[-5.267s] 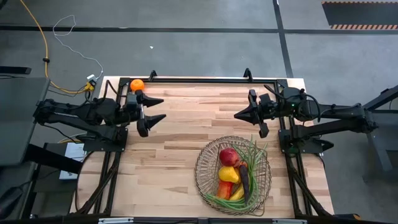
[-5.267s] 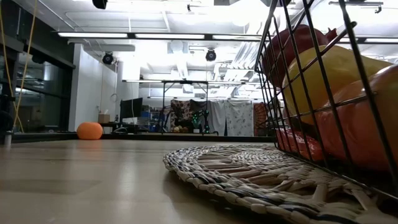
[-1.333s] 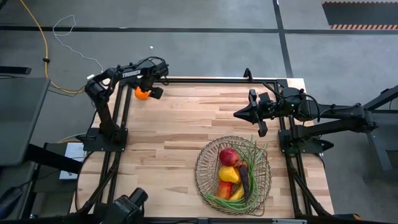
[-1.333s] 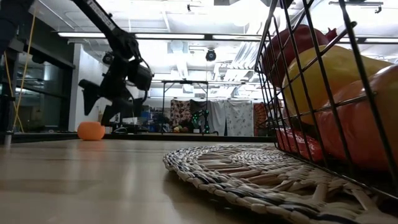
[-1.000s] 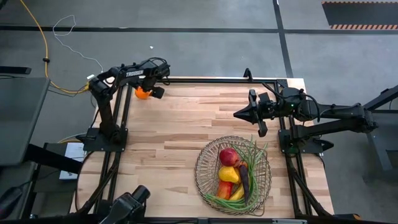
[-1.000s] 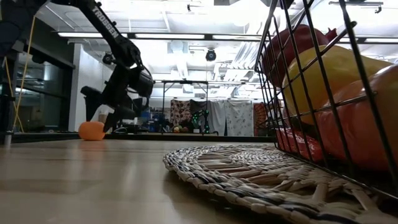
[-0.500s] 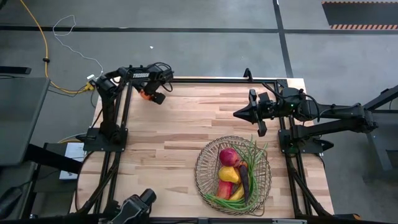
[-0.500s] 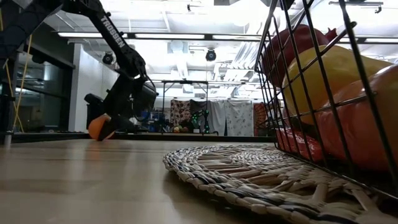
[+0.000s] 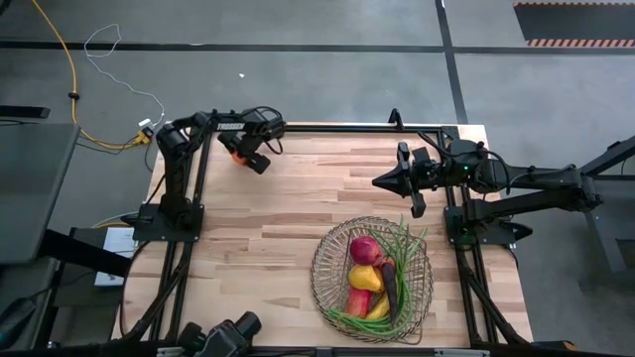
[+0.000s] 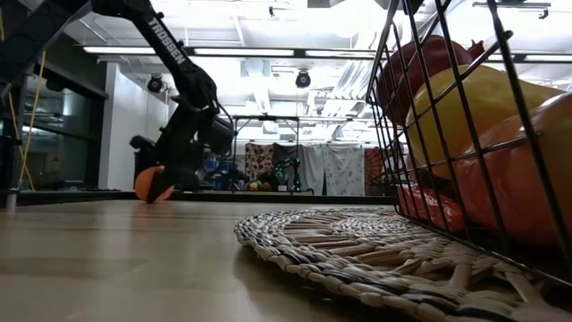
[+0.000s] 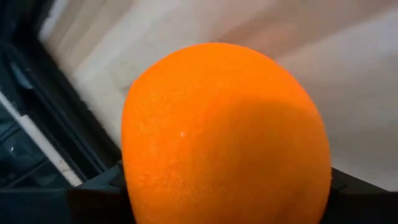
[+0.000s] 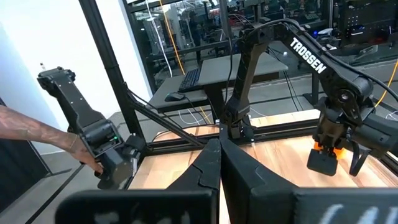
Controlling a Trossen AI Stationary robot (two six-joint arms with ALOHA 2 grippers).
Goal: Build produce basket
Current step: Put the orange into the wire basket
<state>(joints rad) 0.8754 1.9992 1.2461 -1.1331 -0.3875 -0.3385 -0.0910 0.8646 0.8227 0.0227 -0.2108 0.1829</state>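
Pale butcher-block wood table (image 9: pixel 298 228), planks running lengthwise, black metal frame round it. Round shallow basket (image 9: pixel 322 283) of thin brass-coloured wire mesh sits at about 5 o'clock on the table in the high view, on a flat woven straw mat (image 10: pixel 357 246). Inside the basket: dark red pomegranate (image 9: pixel 364 249), smooth yellow pear (image 9: pixel 364 278), red-yellow mango (image 9: pixel 358 300), slim purple eggplant (image 9: pixel 391 285), long thin green beans (image 9: pixel 408 244) curling along the rim.

Left gripper (image 9: pixel 248 151) is at about 11 o'clock, near the far edge, fingers partway closed around the orange (image 11: pixel 224 134). The orange is round, finely pebbled skin, filling the left wrist view between the dark pads; low view suggests it is just off the wood, hard to be sure. Right gripper (image 9: pixel 381 182) hovers at about 1 o'clock, well apart from the basket, its pointed fingers pressed together, nothing in them.

Right wrist view: a person's forearm (image 12: pixel 37 134) reaches in beside a black arm mount.
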